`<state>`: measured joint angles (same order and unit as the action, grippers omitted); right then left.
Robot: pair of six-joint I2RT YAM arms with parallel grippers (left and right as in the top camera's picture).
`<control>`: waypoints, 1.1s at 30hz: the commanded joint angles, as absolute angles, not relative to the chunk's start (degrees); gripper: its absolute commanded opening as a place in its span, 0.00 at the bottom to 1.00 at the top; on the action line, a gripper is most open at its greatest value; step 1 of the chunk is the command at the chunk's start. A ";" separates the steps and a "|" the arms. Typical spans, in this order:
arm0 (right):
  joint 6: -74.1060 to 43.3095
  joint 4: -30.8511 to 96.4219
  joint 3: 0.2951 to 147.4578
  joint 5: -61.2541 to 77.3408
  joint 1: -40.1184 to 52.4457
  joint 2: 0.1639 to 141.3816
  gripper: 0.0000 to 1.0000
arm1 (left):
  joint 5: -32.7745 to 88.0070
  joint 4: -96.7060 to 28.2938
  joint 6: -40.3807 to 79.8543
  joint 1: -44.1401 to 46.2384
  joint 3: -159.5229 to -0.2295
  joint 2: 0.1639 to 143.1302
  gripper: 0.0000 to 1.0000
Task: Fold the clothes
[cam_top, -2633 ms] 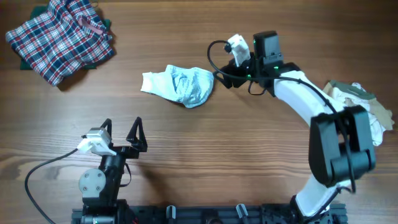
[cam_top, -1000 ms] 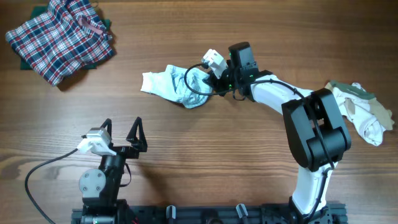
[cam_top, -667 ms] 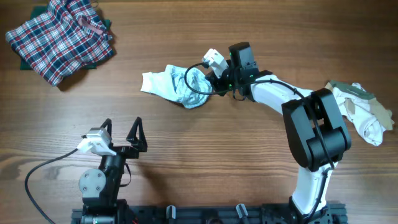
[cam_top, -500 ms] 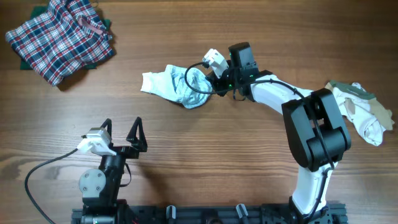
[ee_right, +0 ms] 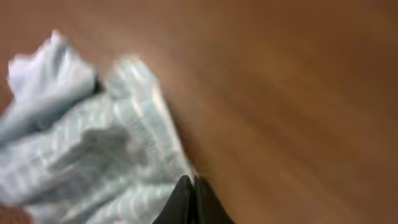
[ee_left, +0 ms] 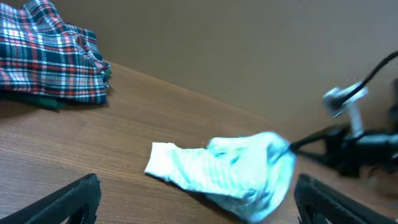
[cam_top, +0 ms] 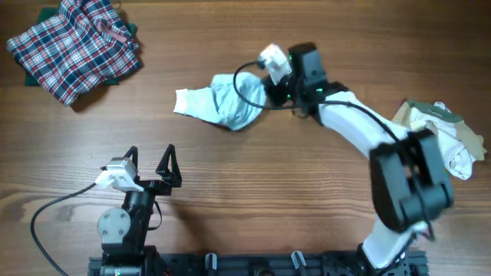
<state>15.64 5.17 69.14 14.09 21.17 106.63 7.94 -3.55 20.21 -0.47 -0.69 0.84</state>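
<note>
Right wrist view shows us the right gripper [ee_right: 189, 190] pinched shut on the striped garment [ee_right: 93, 155] edge; overhead adds: garment mid-table toward far edge, left gripper [cam_top: 150, 159] spread wide at near edge, plaid garment [cam_top: 73, 50] far-left corner. Wood table [cam_top: 268, 192], plain brown wall [ee_left: 249, 50].

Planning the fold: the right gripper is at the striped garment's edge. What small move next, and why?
Probably lift and draw that edge rightward to spread the garment: the right gripper looks shut on its right edge, the cloth lies crumpled, and the left gripper waits open, far off.
</note>
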 commanded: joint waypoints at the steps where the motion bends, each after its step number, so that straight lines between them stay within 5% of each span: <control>1: 13.28 7.05 70.46 4.27 20.60 99.09 0.04 | 7.38 -3.73 19.27 -0.21 -0.34 0.56 1.00; 18: 4.05 13.96 70.94 -6.02 21.10 88.99 0.04 | 7.38 -3.73 19.27 -0.21 -0.34 0.56 1.00; 33: -4.80 4.93 71.05 -0.27 41.58 85.91 0.04 | 7.38 -3.73 19.27 -0.21 -0.34 0.56 1.00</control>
